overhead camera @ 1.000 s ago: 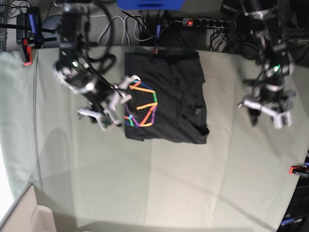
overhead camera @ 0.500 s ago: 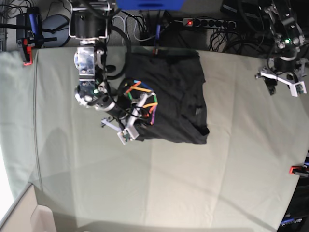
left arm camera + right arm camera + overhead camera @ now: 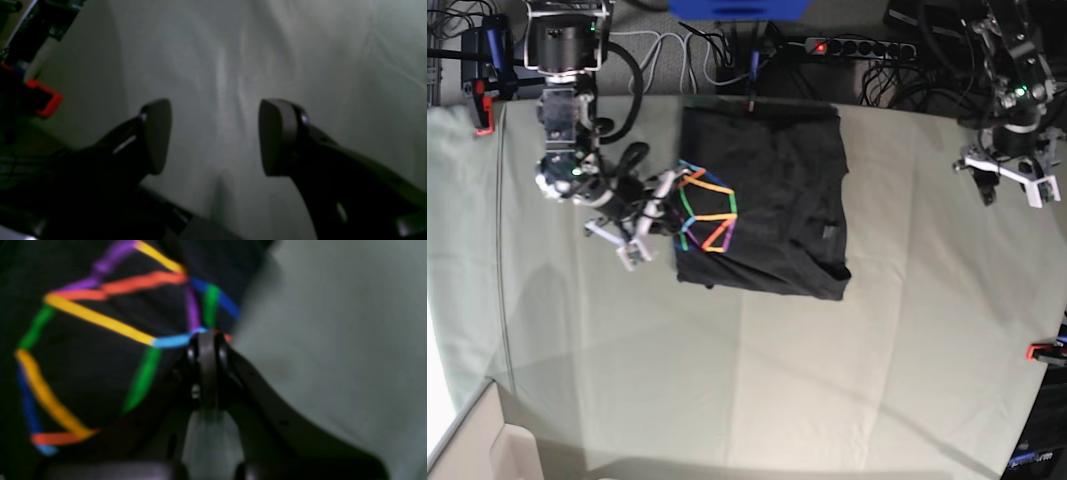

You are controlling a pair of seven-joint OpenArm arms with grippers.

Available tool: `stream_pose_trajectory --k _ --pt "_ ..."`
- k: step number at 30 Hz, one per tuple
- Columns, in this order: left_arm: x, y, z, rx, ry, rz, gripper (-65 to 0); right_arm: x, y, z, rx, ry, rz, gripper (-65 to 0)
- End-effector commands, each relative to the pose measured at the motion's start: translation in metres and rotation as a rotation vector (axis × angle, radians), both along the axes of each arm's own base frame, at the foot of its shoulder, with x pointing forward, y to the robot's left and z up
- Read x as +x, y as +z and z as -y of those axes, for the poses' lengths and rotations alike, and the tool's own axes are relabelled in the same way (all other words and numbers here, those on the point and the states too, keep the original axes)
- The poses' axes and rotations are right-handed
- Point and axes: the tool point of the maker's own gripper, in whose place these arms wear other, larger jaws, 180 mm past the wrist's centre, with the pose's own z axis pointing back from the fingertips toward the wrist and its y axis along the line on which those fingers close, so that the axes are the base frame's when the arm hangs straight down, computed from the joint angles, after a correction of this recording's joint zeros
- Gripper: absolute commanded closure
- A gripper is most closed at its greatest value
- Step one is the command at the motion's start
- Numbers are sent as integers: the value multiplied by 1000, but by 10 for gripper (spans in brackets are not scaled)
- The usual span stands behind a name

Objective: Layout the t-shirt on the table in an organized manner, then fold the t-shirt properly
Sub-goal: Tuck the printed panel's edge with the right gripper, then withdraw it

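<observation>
The black t-shirt [image 3: 777,200] lies folded into a rough rectangle at the back middle of the table [image 3: 827,380], its rainbow line print [image 3: 705,208] on the left part. My right gripper [image 3: 670,192] is at the shirt's left edge beside the print. In the right wrist view the jaws are pressed together on the shirt [image 3: 100,356] edge, right gripper [image 3: 207,336] tip at the print's blue line. My left gripper [image 3: 1007,180] hangs open over bare table at the far right. In its own view, the left gripper [image 3: 215,133] holds nothing.
Red clamps [image 3: 483,110] [image 3: 1042,352] sit at the table's left and right edges, one also in the left wrist view as a red clamp [image 3: 45,101]. A power strip [image 3: 857,46] and cables lie behind the back edge. Pale cloth [image 3: 333,306] lies right of the shirt edge.
My right gripper went from open to shut at the shirt's left edge, and the shirt edge shifted slightly left. The left arm moved to the far right, then stayed.
</observation>
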Motion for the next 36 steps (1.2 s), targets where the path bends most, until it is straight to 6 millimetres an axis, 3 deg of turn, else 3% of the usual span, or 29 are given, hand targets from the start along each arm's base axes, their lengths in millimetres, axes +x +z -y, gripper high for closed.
stream_pose_trajectory --k 1,4,8,12,15,19,26,30,36 --pt "6 12 -5 24 -2 40 -401 11 8 14 -12 -32 33 0" --pt "7 12 -5 24 -4 43 -401 16 12 37 -14 -103 45 0" --pt "7 12 -5 25 -4 42 -401 28 42 36 -24 -110 134 0" --pt "5 12 -4 24 -4 39 -401 42 76 -3 32 -81 230 0" --pt "3 11 -4 24 -4 36 -401 50 87 -39 63 -5 255 0" --pt "-6 6 -4 24 -3 13 -401 56 75 -68 87 71 211 0" --pt "-18 1 -7 27 4 -13 -401 65 41 -75 109 86 95 0" --pt "-23 -2 -7 27 4 -25 -401 61 22 -54 80 76 50 0" --pt "-20 -1 -5 25 -2 -21 -401 63 21 -24 57 55 91 0"
